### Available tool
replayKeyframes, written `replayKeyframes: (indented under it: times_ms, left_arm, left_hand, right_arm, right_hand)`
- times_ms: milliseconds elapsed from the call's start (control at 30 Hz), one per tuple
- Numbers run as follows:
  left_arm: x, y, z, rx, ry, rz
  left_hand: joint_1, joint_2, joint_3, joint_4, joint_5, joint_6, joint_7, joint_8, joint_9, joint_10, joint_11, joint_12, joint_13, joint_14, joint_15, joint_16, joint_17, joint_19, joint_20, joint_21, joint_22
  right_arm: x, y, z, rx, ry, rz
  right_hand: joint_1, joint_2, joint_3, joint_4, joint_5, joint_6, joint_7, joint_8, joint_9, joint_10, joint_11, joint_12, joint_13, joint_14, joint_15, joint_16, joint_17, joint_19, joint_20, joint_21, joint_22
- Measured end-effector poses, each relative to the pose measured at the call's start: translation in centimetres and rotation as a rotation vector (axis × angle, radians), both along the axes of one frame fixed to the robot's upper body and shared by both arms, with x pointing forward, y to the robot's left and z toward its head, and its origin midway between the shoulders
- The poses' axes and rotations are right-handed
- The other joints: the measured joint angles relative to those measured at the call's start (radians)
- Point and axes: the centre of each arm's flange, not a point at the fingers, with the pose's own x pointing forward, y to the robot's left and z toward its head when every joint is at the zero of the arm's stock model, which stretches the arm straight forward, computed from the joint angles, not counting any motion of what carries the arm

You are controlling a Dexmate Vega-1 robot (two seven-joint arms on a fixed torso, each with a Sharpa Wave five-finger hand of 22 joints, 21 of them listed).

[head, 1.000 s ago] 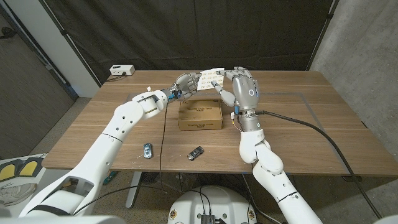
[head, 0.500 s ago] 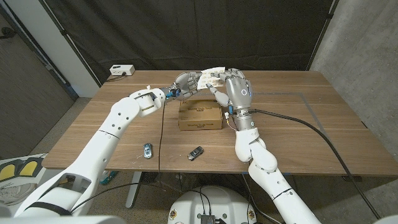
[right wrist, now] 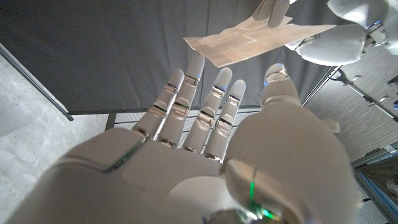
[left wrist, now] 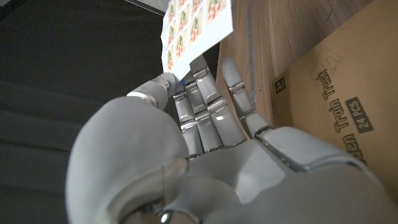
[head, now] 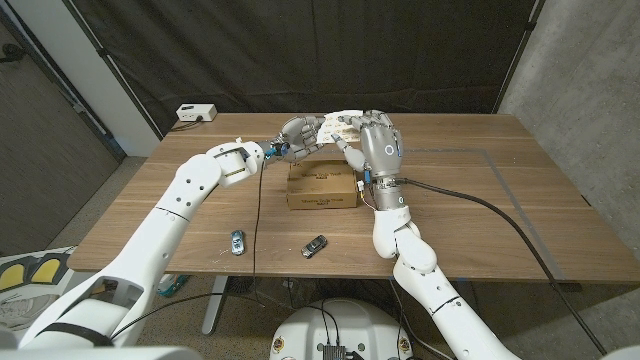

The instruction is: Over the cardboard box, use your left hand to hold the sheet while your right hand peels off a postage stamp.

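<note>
Matt cardboard box [head: 322,186], wood-grain table [head: 480,200], paper sheet [head: 338,120]

A white sheet [head: 338,121] of red-printed stamps hangs tilted above the closed brown cardboard box [head: 322,186].

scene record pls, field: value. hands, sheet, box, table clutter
left hand: grips the white sheet of postage stamps, raised above the box
right hand: fingers spread, up at the sheet; no stamp seen in it
sheet: printed stamps in rows in the left wrist view; plain backing in the right wrist view
brown cardboard box: closed, on the wooden table, under both hands
clutter: two small metallic objects near the front edge; white boxy device at the far left corner
</note>
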Motion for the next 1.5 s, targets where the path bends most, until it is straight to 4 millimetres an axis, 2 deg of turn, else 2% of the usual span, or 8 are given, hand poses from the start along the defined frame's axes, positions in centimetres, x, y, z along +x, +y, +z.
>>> replayKeyframes:
  times_ms: [467,733,867,933,1033,1200,1367,1500]
  left_arm:
    - [-0.7,-0.5,-0.1,-0.015,0.017,-0.035]
    - [-1.1,-0.7,-0.2,-0.023,0.021,-0.048]
    - [-1.2,-0.8,-0.1,-0.034,0.01,-0.057]
    - [-1.1,-0.8,-0.1,-0.042,0.001,-0.066]
    - [-0.8,-0.9,-0.2,-0.059,-0.021,-0.082]
    - [-0.1,-1.1,-0.4,-0.089,-0.066,-0.104]
    - [0.5,-1.2,-0.8,-0.105,-0.085,-0.112]
    - [0.9,-1.3,-0.8,-0.119,-0.111,-0.123]
  left_hand:
    - [-0.014,-0.004,0.012,0.003,-0.004,0.023,-0.009,-0.008,-0.019,0.021,-0.011,-0.015,-0.008,0.018,-0.003,0.0,-0.012,0.01,-0.01,-0.008,0.003]
    - [-0.018,-0.001,0.013,0.002,-0.008,0.023,-0.009,-0.011,-0.026,0.021,-0.011,-0.023,-0.005,0.019,-0.002,0.0,-0.009,0.02,-0.02,-0.008,0.003]
    - [-0.018,-0.001,0.013,0.002,-0.008,0.023,-0.009,-0.012,-0.024,0.021,-0.011,-0.023,0.0,0.021,-0.004,0.0,-0.009,0.02,-0.02,-0.008,0.0]
    - [-0.019,-0.002,0.013,0.002,-0.003,0.023,-0.009,-0.012,-0.018,0.021,-0.011,-0.023,0.004,0.023,-0.006,-0.004,-0.009,0.02,-0.02,-0.008,0.0]
    - [-0.048,-0.024,0.055,-0.012,0.037,0.023,-0.009,0.014,0.011,0.021,-0.011,-0.03,0.023,0.019,-0.003,-0.044,-0.037,0.02,-0.02,-0.028,0.0]
    - [-0.094,-0.069,0.111,-0.022,0.146,0.023,-0.009,0.063,0.075,0.021,-0.011,-0.021,0.083,-0.023,0.039,-0.13,-0.13,0.02,-0.02,-0.066,-0.005]
    - [-0.124,-0.073,0.115,-0.02,0.244,0.023,-0.009,0.087,0.078,0.019,-0.013,-0.002,0.141,-0.004,0.02,-0.147,-0.179,0.038,-0.023,-0.074,-0.001]
    - [-0.144,-0.069,0.115,-0.02,0.29,0.008,0.006,0.087,0.165,0.006,-0.026,0.012,0.193,0.009,0.008,-0.159,-0.212,0.06,-0.023,-0.085,-0.001]
  right_arm:
    - [0.5,-0.5,-0.3,0.002,-0.012,-0.036]
    - [0.7,-0.9,-0.5,0.013,-0.002,-0.053]
    - [0.8,-1.2,-0.6,0.028,-0.004,-0.058]
    - [0.8,-1.3,-0.7,0.039,-0.009,-0.056]
    - [0.9,-1.5,-0.9,0.065,-0.023,-0.051]
    - [0.7,-1.7,-0.8,0.118,-0.059,-0.032]
    - [0.4,-1.8,-0.7,0.155,-0.082,-0.018]
    - [0.3,-1.9,-0.6,0.177,-0.096,-0.008]
  right_hand:
    - [0.009,-0.001,-0.032,0.011,0.007,0.011,0.0,0.018,0.016,0.026,0.005,0.011,0.035,0.009,-0.001,0.046,0.055,-0.004,-0.004,0.024,0.022]
    - [0.017,-0.009,-0.063,0.017,0.018,0.034,0.001,0.038,0.034,0.049,0.003,0.04,0.087,0.045,-0.016,0.13,0.142,-0.004,-0.004,0.07,0.055]
    - [0.022,-0.001,-0.08,0.031,0.018,0.064,0.003,0.053,0.044,0.063,0.004,0.063,0.119,0.047,-0.014,0.153,0.168,-0.004,-0.004,0.09,0.071]
    - [0.009,0.027,-0.087,0.041,0.018,0.078,0.005,0.056,0.042,0.079,0.003,0.074,0.133,0.055,-0.016,0.16,0.169,-0.004,-0.004,0.1,0.079]
    - [-0.003,0.064,-0.082,0.053,0.018,0.101,0.004,0.062,0.037,0.096,0.003,0.085,0.149,0.066,-0.02,0.165,0.169,-0.004,-0.003,0.115,0.09]
    - [-0.01,0.078,-0.077,0.059,0.014,0.113,0.005,0.062,0.032,0.11,0.003,0.089,0.161,0.066,-0.02,0.172,0.173,-0.011,0.001,0.123,0.1]
    - [-0.012,0.08,-0.081,0.062,0.009,0.113,0.005,0.062,0.032,0.11,0.003,0.097,0.165,0.066,-0.02,0.18,0.174,-0.013,-0.002,0.125,0.103]
    - [-0.012,0.08,-0.081,0.062,0.005,0.113,0.005,0.062,0.027,0.11,0.003,0.097,0.17,0.066,-0.02,0.18,0.174,-0.017,-0.005,0.131,0.105]
